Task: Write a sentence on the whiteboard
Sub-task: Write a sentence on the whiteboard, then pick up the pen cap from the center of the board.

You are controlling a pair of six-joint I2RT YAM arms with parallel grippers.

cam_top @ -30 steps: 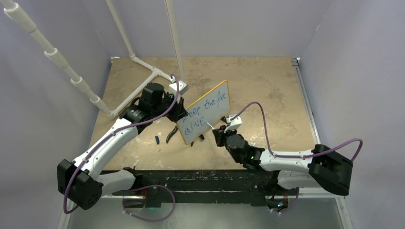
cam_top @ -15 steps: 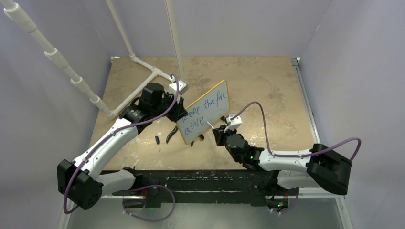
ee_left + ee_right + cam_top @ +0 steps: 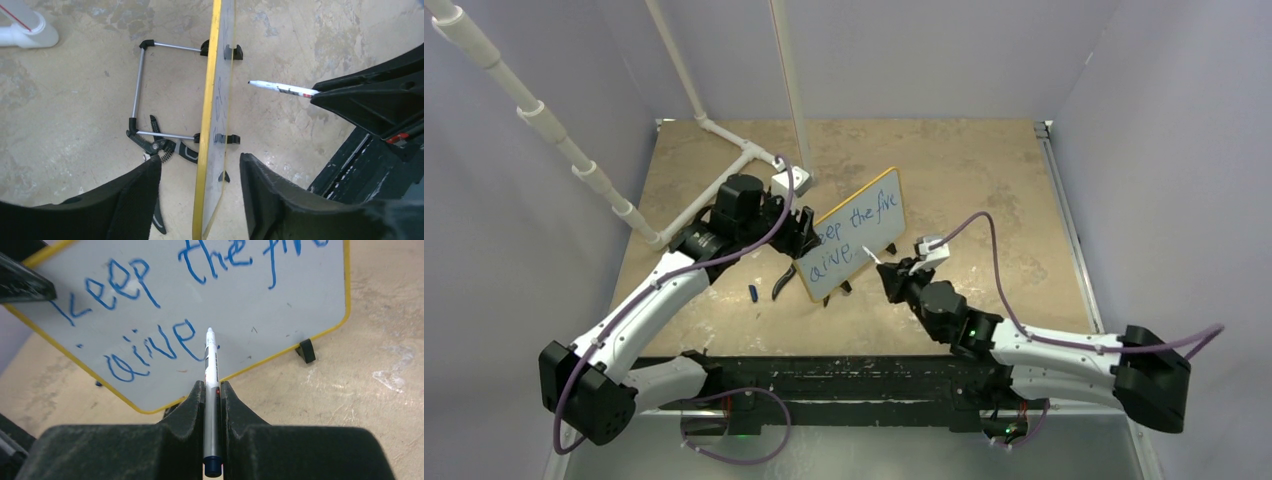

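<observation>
At the whiteboard [image 3: 871,240]: sentence [image 3: 150,347] seems finished, marker [image 3: 210,355] tip clear.
Right hand [image 3: 212,386] grips marker; left hand [image 3: 200,160] open astride board edge. Next: withdraw.

We saw a tan, mottled table [image 3: 984,190] walled in pale grey. White pipes [image 3: 724,135] crossed its far left corner, one ending in a foot [image 3: 25,30] on the surface. Dark-handled pliers [image 3: 159,150] lay flat, a small blue piece [image 3: 753,293] near their left. A white marker [image 3: 210,360], dark blue at its back end, hung above the table.
</observation>
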